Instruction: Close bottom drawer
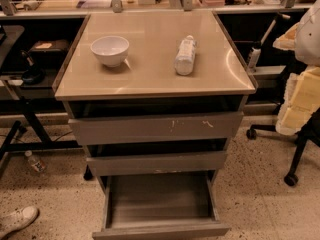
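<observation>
Bottom drawer (160, 204) open, pincer in frame

Drawer is pulled fully out at the unit's foot, front nearest the camera; likely wants a straight push. Pincer visible at the right edge: spread, not pressed. Counter (150, 71) above carries a white bowl (110, 50) and a bottle (185, 55) lying sideways; label unreadable.

No legible txt, brand or no. anywhere. On the clear plastic bottle w/ white label (185, 55), lying on the glossy beige tabletop (150, 79), print's too small to read. The gripper: in shot, at the right edge.
</observation>
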Robot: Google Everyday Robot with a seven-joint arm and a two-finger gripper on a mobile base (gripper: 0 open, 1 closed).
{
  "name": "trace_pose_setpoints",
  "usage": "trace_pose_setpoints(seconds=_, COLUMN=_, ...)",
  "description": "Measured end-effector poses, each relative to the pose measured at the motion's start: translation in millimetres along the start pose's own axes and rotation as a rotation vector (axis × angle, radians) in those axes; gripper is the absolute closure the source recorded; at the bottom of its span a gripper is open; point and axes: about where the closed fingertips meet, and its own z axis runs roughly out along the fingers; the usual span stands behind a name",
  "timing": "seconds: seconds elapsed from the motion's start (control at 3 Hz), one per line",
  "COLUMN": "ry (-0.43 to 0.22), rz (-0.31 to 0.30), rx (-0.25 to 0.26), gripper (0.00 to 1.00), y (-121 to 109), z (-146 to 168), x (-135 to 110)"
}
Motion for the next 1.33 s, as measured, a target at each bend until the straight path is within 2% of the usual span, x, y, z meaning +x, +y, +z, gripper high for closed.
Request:
trace_pose_setpoints(seconds=0.33, ry=0.000, rz=0.000, rx=0.000, gripper=0.00, y=0.0, z=0.0, x=0.0)
trace_pose_setpoints(seconds=0.67, ry=0.000, rz=0.000, rx=0.000, gripper=0.18, y=0.0, z=0.0, x=0.0)
trace_pose_setpoints(seconds=1.33, ry=0.000, rz=0.000, rx=0.000, gripper=0.65, y=0.0, z=0.0, x=0.0)
